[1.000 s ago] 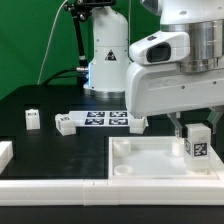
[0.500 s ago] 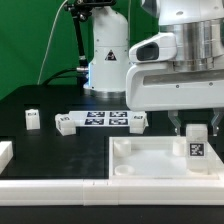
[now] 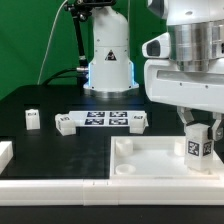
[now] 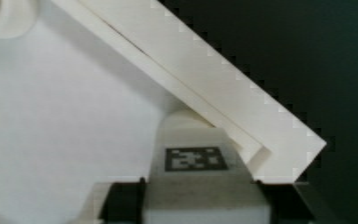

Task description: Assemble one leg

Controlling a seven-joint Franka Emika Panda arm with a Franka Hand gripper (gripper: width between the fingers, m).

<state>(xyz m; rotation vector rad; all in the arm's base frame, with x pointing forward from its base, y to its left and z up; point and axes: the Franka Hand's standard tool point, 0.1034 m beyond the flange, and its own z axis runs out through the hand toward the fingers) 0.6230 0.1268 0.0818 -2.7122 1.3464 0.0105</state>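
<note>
— Exterior view, left to right: white part (image 3: 5, 152) at the desk (image 3: 60, 150) edge, block (image 3: 33, 119), second block (image 3: 66, 124), marker board (image 3: 105, 119), third block (image 3: 139, 121) just beside its end. Then the tray (image 3: 140, 172), and the leg (image 3: 199, 148) in the tray's corner at the exterior view's right.

— Jaws?

— Clenched on the leg, one finger on each side, tag (image 3: 198, 150) facing the camera. The leg looks slightly tilted. Its foot is down in the tray's corner.

— Step in hand?

— Judged: screwing the leg into the socket at that corner. It is not yet let go.

— Next move calls for?

— Probably opening the jaws to let go of the leg, which already stands in the corner.

— Wrist view adds what?

— A look straight down: the leg (image 4: 201, 150) sits between the dark pads (image 4: 124, 203), close against the tray's rim (image 4: 176, 60), with black desk (image 4: 318, 60) beyond. That closeness is hard to read from the exterior view.

— And what does it lack?

— The loose blocks, the marker board and the leg's height over the tray, which only the exterior view hints at. Both views show only part of the socket under the leg.
</note>
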